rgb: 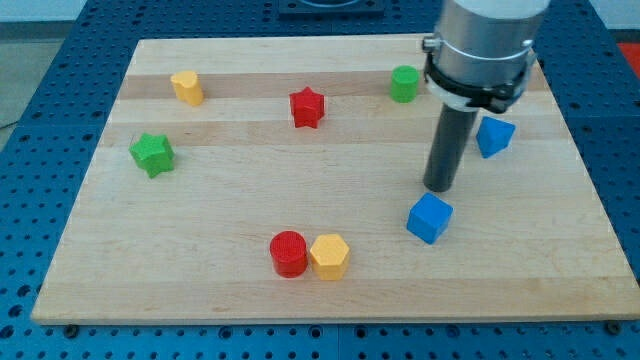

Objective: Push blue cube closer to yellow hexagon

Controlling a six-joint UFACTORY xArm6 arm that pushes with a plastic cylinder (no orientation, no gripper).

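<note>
My tip (440,188), the lower end of the dark rod: no fingers, holds nothing; sits just above the blue plastic cube (430,218), toward the view's top, close, contact uncertain. Blue cube lies right of centre on the pale wooden board (200,280). Yellow plastic hexagon (329,257) near the view's bottom, touching a red plastic cylinder (289,253) on its left; blue cube apart, to their right. Second blue block (494,136) right of the rod, shape unclear. Other blocks lie toward the view's top and left
</note>
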